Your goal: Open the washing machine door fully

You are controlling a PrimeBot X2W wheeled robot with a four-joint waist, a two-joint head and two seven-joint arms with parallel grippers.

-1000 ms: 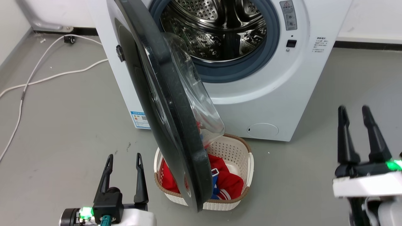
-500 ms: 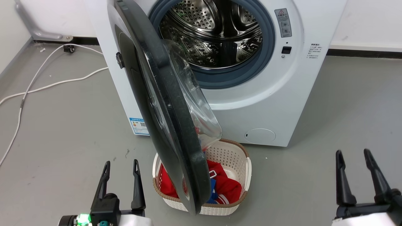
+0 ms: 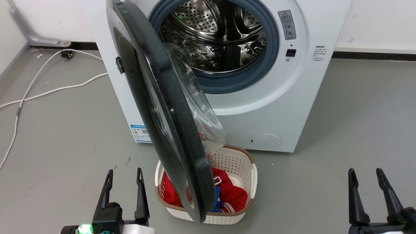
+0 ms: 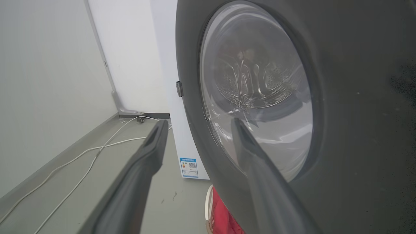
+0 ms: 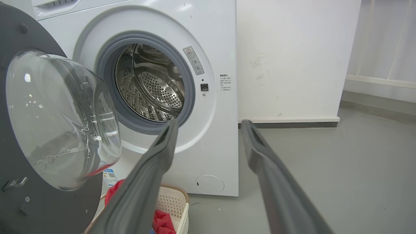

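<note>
We're in front of the washing machine (image 3: 292, 97) and the washing machine door (image 3: 175, 130) is only part open. It hangs from its hinge on the machine's left side, edge-on to us, with the glass bowl facing the drum (image 3: 221, 35).

The left pincer (image 3: 124, 170) is spread and empty, low in front of the machine on the door's outer-face side and not touching it. The right pincer (image 3: 365, 170) is also spread and empty, well apart from the door off the machine's right corner.

We judge there's more swing to go. The clean way is 1 pincer on the free rim, far from the hinge, with a push that follows the door's arc toward the machine's left. We'd press on the black ring, not the glass.

Now the room. The floor left of the machine is open, though a white cable (image 3: 48, 91) lies there with the wall beyond. The door's free edge hangs over the laundry basket (image 3: 235, 161) in front of the machine, and we can't tell the clearance, so that's where it could snag.
</note>
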